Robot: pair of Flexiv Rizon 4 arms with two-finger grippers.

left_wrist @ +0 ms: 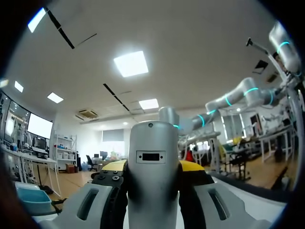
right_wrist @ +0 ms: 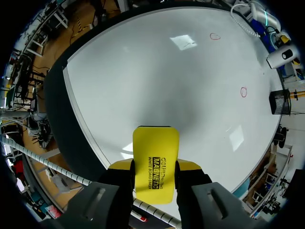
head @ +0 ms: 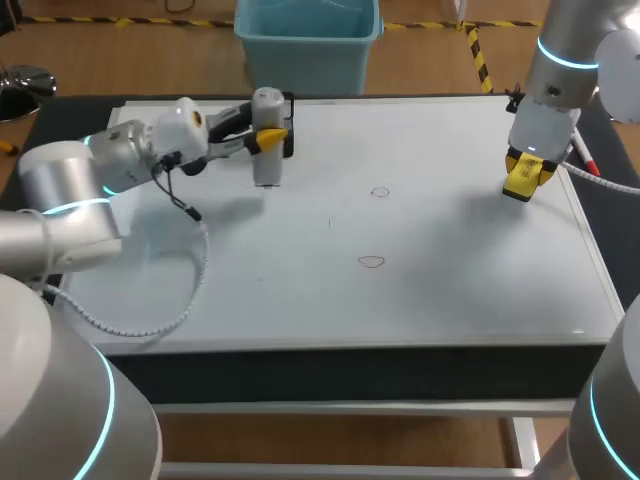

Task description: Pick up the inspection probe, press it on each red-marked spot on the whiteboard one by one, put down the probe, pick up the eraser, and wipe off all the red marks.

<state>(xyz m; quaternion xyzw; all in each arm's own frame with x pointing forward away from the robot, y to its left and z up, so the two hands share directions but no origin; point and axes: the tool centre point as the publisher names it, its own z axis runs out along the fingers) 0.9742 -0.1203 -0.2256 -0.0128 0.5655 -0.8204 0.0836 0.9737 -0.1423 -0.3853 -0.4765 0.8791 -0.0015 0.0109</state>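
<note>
The left fingers (head: 272, 139) were clamped on the inspection probe (left_wrist: 152, 162), a grey cylinder that stood out past the yellow tips in the left wrist view; its lower end hung well clear of the whiteboard (head: 450, 280). The right fingers (head: 524, 168) were clamped on the yellow eraser (right_wrist: 155, 157), which jutted ahead of them and hung close over the board near its edge. Two thin red marks (head: 380, 192) (head: 371, 262) lay well ahead of both sets of fingers, in the stretch between them, neither touched by either tool. With both tools held at once, the likely trouble was order and crowding: if the eraser swept in before the probe had pressed each loop, a mark would be gone unchecked, and two arms working the same middle patch could knock together. The probe, gripped from the side, might also tilt or slide in the fingers under a hard press, and land beside so faint a loop
</note>
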